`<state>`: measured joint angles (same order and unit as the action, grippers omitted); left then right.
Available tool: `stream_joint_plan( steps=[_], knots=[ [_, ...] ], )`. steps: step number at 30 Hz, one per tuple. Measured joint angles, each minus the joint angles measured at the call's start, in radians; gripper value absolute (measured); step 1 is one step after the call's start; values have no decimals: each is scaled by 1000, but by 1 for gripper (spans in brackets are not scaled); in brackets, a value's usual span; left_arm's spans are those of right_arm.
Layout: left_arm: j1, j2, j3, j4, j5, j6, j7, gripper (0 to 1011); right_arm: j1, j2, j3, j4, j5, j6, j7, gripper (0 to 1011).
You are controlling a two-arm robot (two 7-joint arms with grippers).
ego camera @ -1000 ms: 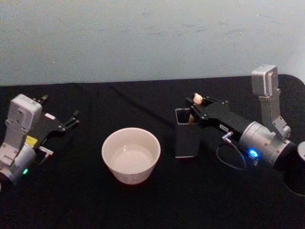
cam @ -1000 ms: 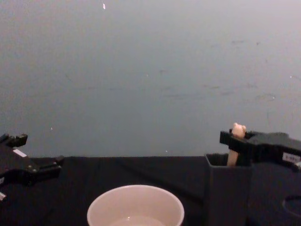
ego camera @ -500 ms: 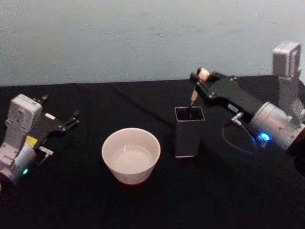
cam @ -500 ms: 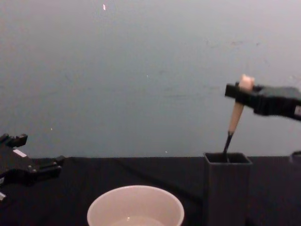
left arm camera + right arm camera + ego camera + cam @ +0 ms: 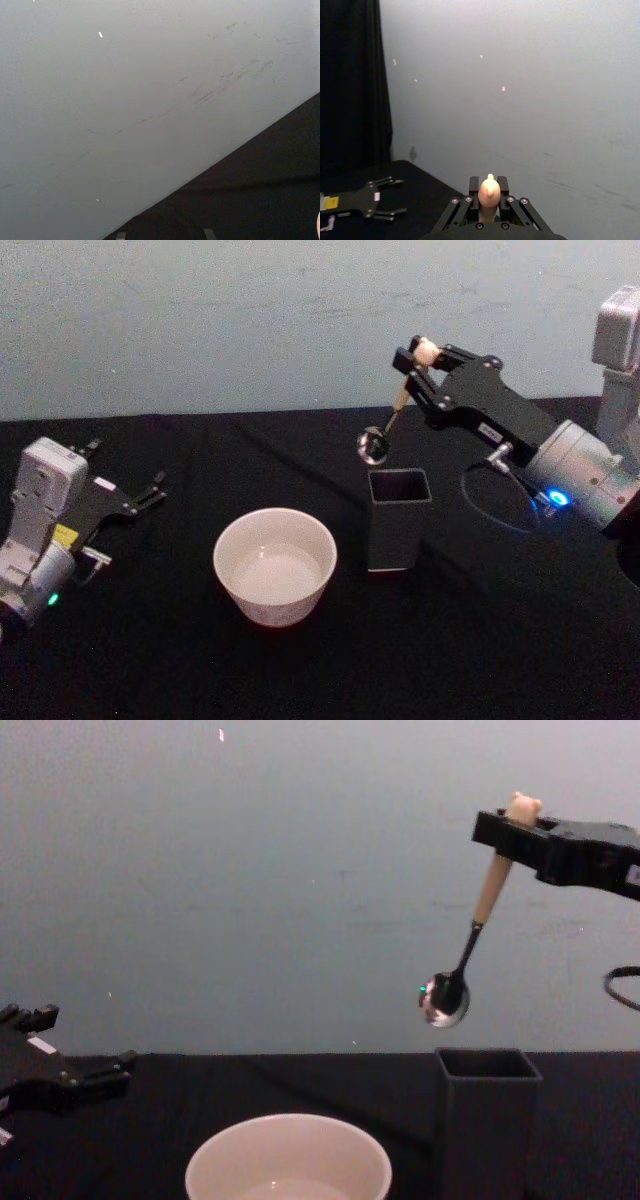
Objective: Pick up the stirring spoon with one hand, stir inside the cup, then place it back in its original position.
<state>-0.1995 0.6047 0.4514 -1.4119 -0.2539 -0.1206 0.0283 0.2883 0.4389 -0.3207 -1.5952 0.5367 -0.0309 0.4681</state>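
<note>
- Chest view: the right tool (image 5: 512, 823) is clamped on the stirring spoon (image 5: 483, 900) just under its bear head. It holds the spoon tilted in the air, with the metal bowl clear above the dark grey holder (image 5: 487, 1130) on the side facing the cup (image 5: 262, 608).
- The spoon looks light and stiff. Its smooth tapering handle could pivot in so high a pinch, so gentle stirring seems wise.
- The cup looks thin-rimmed and easy to nudge on the bench (image 5: 450, 660).
- The left tool (image 5: 125, 468) rests wide open at the bench's left, well apart.
- The cup's base is cut off in the chest view. Whether it holds liquid is hard to tell, and the holder's inside is dark.
</note>
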Motion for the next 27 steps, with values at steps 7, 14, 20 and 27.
stream_joint_plan(
  steps=[7,14,20,27],
  knots=[
    [0,0,0,0,0,0,0,1001,35,-12,-54,33,-11,-24,50,214],
    [0,0,0,0,0,0,0,1001,70,-30,-113,76,-31,-71,113,213],
    [0,0,0,0,0,0,0,1001,100,-47,-175,122,-54,-112,169,213],
    [0,0,0,0,0,0,0,1001,130,-75,-226,206,-99,-162,197,213]
  ],
)
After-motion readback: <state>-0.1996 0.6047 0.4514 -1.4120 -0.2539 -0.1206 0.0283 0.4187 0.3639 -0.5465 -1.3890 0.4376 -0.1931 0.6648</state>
